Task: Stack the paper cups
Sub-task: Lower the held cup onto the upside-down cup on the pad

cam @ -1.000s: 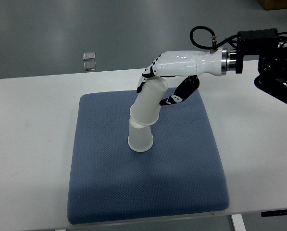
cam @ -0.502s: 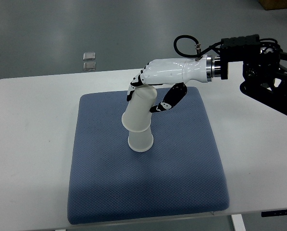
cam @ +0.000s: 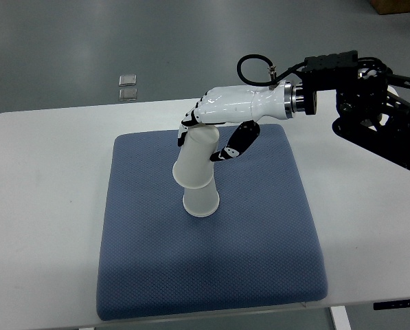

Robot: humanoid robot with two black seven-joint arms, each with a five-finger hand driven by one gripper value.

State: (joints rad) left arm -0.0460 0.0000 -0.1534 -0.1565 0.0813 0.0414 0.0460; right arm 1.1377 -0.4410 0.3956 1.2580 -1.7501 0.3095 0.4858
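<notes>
Since the earlier frames the right hand [cam: 215, 127] has travelled toward the left of the frame, and the upper paper cup [cam: 195, 157], which leaned steeply to the upper right a second ago, now stands closer to upright, seated lower over the lower paper cup [cam: 200, 201]. In the top view, the right arm [cam: 369, 103] enters from the right edge in the upper part of the frame, its white palm reaching to the centre. The fingers [cam: 187, 124] curl around the far side of the upper cup's top end, while the black-tipped thumb [cam: 235, 144] sits on the near right side, angled down; whether it touches the cup wall cannot be told. The upper cup is upside down, its wider rim overlapping the top of the lower cup, tilted slightly so its top leans toward the upper right. The lower cup stands inverted on the blue mat [cam: 259, 247], a little left of and above the mat's centre. The mat lies on the white table [cam: 40, 206]. In the upper left of the frame, beyond the table edge, two small square pieces [cam: 128, 86] lie on the grey floor [cam: 53, 48], one just above the other.
</notes>
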